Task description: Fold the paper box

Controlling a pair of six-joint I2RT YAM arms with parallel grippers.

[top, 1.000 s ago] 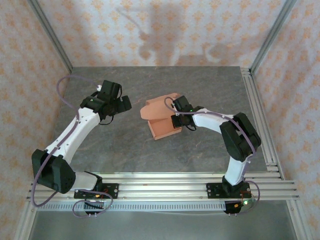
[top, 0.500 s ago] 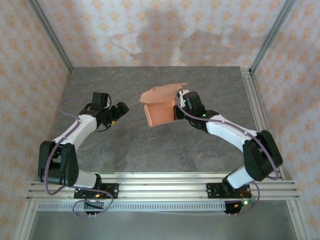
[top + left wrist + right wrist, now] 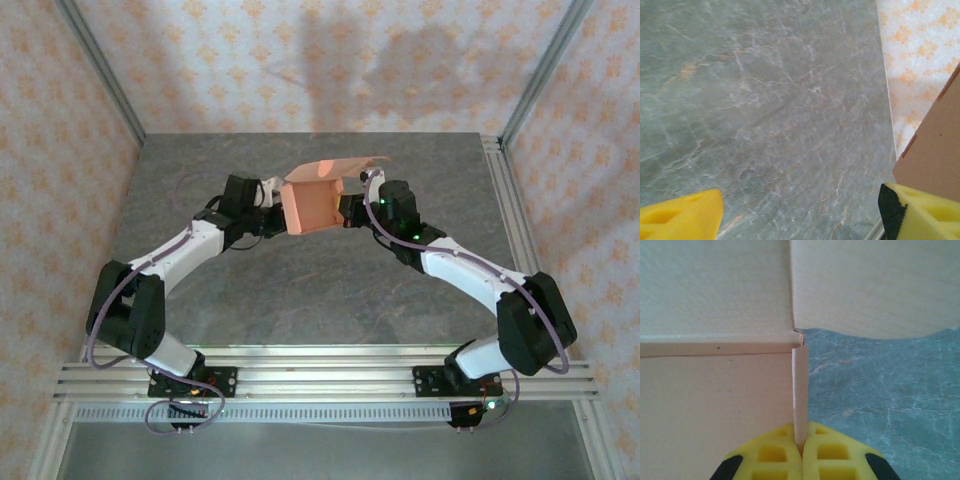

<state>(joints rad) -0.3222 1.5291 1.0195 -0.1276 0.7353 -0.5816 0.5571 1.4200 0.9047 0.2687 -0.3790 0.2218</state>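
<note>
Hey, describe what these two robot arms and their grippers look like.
The left arm and right arm have white shells, black joint housings and thin purple cables looping alongside. Small green lights glow on the right arm. The left gripper and right gripper carry yellow pads with moulded recesses.

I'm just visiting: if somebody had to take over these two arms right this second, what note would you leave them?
Right gripper: shut, pinching a side wall of the paper box.
Left gripper: open, jaws wide, box edge beside one pad; no grip.
Box: held off the table, between the arms, opening tilted toward the top camera.
Done: tray walls stand up.
Left: lid flap sticks out unfolded; likely tuck it in.
</note>
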